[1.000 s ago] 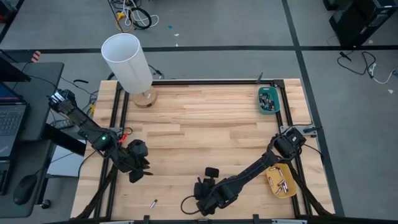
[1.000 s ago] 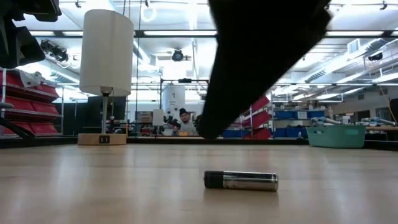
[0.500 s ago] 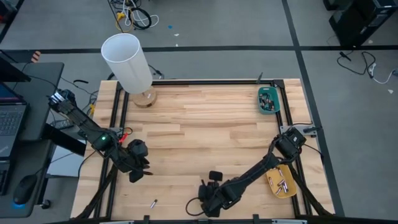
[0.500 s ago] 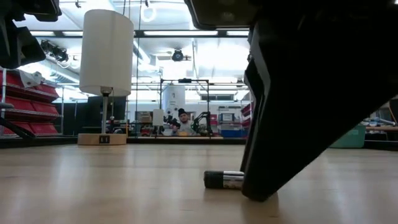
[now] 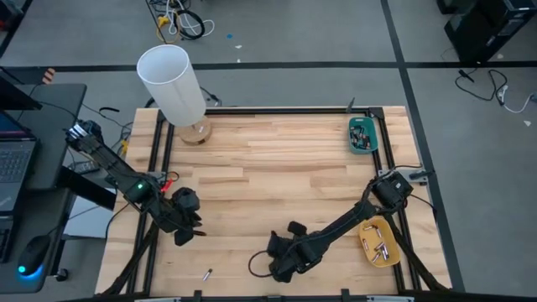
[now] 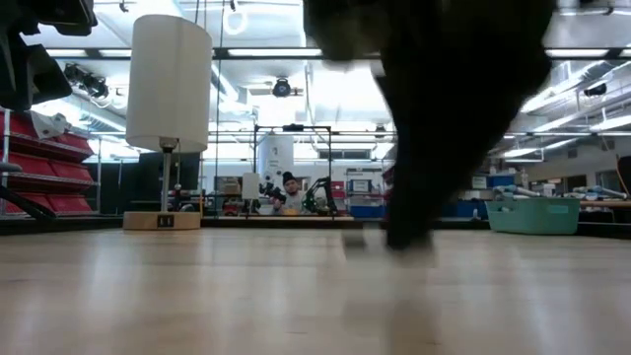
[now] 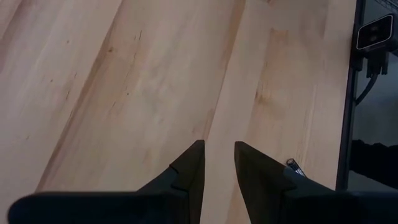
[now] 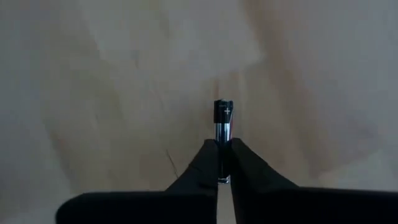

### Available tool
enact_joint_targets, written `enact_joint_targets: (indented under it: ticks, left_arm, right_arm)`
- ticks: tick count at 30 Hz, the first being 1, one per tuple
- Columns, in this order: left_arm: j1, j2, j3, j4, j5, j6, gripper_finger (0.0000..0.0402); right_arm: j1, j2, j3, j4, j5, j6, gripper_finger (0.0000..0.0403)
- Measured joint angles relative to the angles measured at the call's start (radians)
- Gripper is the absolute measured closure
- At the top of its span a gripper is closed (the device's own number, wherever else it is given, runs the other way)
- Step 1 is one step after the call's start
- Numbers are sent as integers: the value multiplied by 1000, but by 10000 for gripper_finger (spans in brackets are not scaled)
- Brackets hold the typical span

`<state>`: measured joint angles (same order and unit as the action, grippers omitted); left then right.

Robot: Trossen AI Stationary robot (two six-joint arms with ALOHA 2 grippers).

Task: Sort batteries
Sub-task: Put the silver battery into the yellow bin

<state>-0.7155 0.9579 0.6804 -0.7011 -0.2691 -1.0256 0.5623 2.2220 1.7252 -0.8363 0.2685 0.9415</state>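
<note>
The right gripper [image 8: 223,163] pinches one battery [image 8: 222,122], the left gripper [image 7: 217,163] waits part open and empty, and another battery [image 5: 207,273] lies unsorted on the table [image 5: 277,159].

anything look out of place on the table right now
One stray battery lies alone on the bare wood near the table's front edge, away from both trays. Otherwise nothing odd: the right gripper is shut on a battery, and the left gripper waits open.
</note>
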Motion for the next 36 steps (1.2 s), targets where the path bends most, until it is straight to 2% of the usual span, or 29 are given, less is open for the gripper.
enact_joint_targets:
  ticks: [4,8,10,13,19,23,26,29,32,36]
  left_arm:
    - [0,0,0,0,-11,0,300]
    - [0,0,0,0,-27,0,300]
    - [0,0,0,1,-33,1,300]
    - [0,0,0,1,-39,12,300]
    - [0,0,0,10,-49,22,300]
    - [0,0,0,20,15,22,300]
    - [0,0,0,21,71,18,300]
    - [0,0,0,22,85,-8,300]
    - [0,0,0,24,105,-27,300]
    - [-12,0,0,27,121,-33,300]
  right_arm:
    - [20,-113,9,-185,61,119,395]
    - [80,-197,-13,-457,77,308,392]
    - [119,-250,-26,-568,49,397,392]
    - [187,-313,-79,-687,-51,530,392]
    - [343,-458,-270,-686,-214,898,393]
    - [438,-546,-400,-585,-244,1186,392]
    - [468,-573,-481,-515,-368,1221,390]
    - [484,-590,-527,-513,-435,1262,377]
    - [491,-597,-547,-510,-449,1304,346]
    - [477,-609,-544,-510,-430,1310,283]
